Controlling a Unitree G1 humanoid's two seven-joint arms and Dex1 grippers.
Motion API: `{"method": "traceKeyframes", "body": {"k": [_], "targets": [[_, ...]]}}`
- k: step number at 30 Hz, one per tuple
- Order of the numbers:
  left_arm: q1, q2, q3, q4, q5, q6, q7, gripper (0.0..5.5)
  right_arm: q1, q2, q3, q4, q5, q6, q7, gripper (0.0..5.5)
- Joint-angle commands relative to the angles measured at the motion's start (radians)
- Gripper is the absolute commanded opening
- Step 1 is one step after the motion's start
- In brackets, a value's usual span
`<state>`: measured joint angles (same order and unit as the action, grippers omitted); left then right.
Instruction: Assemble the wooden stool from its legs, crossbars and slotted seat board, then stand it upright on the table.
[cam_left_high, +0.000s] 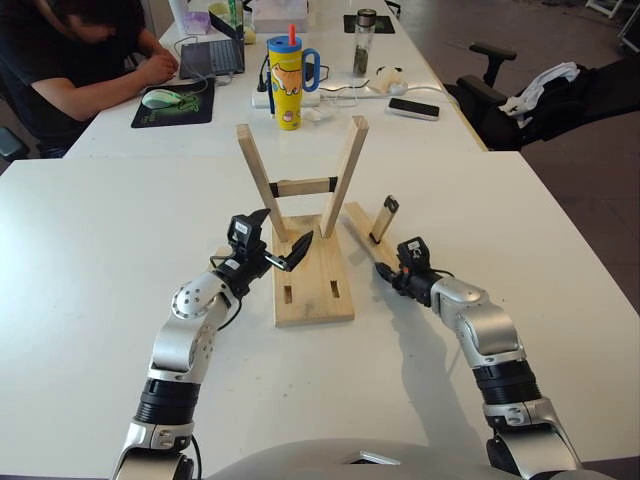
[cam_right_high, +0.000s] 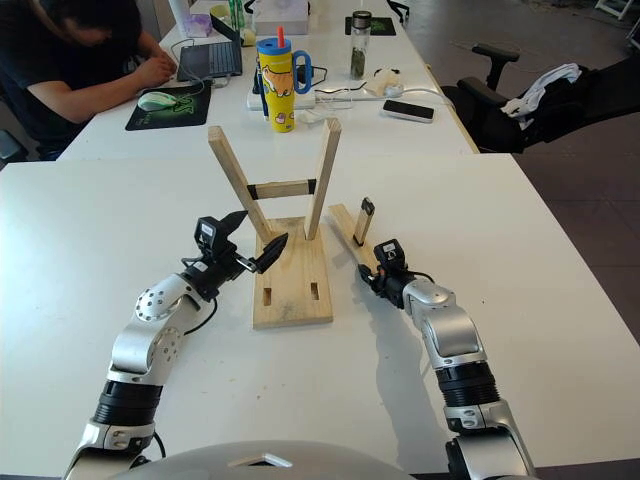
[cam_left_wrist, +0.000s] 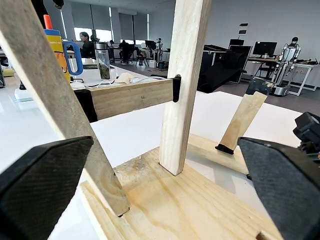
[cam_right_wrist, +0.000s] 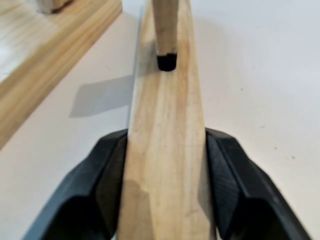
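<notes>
Both head views look forward and down over the table (cam_left_high: 90, 260), with the seat board (cam_left_high: 312, 268) near centre and the desk (cam_left_high: 420, 130) at 12 o'clock. They share almost the whole scene (the right eye shows it shifted a little leftward). The left wrist view sits low and close, facing the fitted legs (cam_left_wrist: 185, 85) across the board. The right wrist view looks along the loose leg (cam_right_wrist: 167, 150) from very near, probably toward 11 o'clock.

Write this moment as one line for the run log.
seat board flat on table | two legs and crossbar standing in it | left gripper open in the air before the legs | right gripper shut on loose leg beside board
</notes>
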<state>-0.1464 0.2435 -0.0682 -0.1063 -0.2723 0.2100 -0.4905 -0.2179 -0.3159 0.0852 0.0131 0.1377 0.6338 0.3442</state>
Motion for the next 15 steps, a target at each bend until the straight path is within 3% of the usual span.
{"method": "traceKeyframes", "body": {"k": [1,7,15], "targets": [[-0.045,0.009,0.002,0.033,0.013,-0.014,-0.015,5.4,-0.026,0.034,-0.096,0.004,0.015,-0.123,-0.057,2.06],[-0.114,0.028,0.078,0.096,-0.032,-0.031,-0.036,5.4,-0.121,0.102,-0.266,-0.102,0.227,-0.279,-0.005,2.06],[-0.207,0.071,0.194,0.06,-0.237,0.08,-0.138,5.4,-0.247,0.007,-0.387,-0.247,0.745,0.043,0.176,2.06]]}}
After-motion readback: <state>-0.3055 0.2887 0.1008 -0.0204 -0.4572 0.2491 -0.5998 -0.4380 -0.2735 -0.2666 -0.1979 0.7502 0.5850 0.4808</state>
